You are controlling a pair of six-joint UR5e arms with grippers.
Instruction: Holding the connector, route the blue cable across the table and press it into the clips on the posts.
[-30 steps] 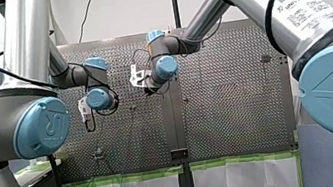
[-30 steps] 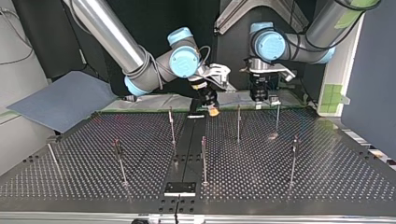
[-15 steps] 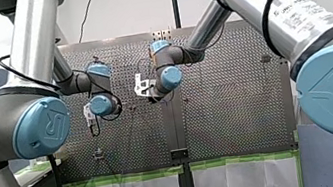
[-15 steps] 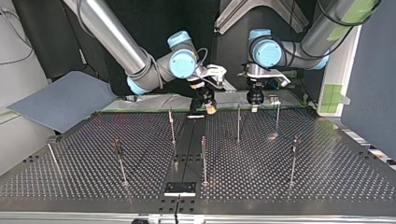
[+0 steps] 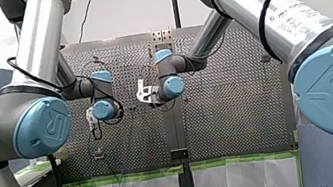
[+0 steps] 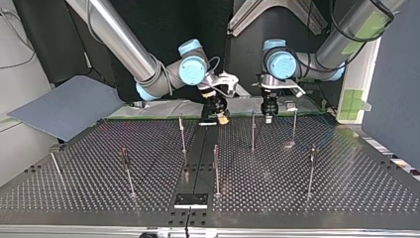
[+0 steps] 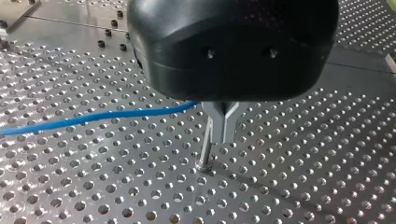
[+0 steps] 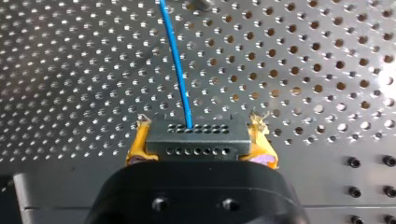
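In the right wrist view my right gripper [image 8: 200, 126] has its yellow pads [image 8: 139, 142] shut on the black connector [image 8: 196, 142]. The blue cable [image 8: 177, 60] leaves the connector and runs ahead over the perforated table. In the left wrist view the blue cable [image 7: 93, 116] comes in from the side and ends under my left gripper [image 7: 219, 114]. Its black body hides most of the grip, and its grey tips meet over a thin post [image 7: 204, 156]. In the top view my right gripper [image 6: 224, 119] and my left gripper [image 6: 268, 118] hang low at the far edge.
Several thin posts stand on the perforated table [image 6: 346, 188], among them one [image 6: 253, 130] just in front of my left gripper and one [image 6: 294, 124] beside it. A grey-blue sheet [image 6: 64, 106] lies at the top view's left. A black plate [image 6: 190, 200] sits at the near edge.
In the top view my left gripper has moved down and to the left, toward the post in front of it. My right gripper has sunk a little, still holding the connector.
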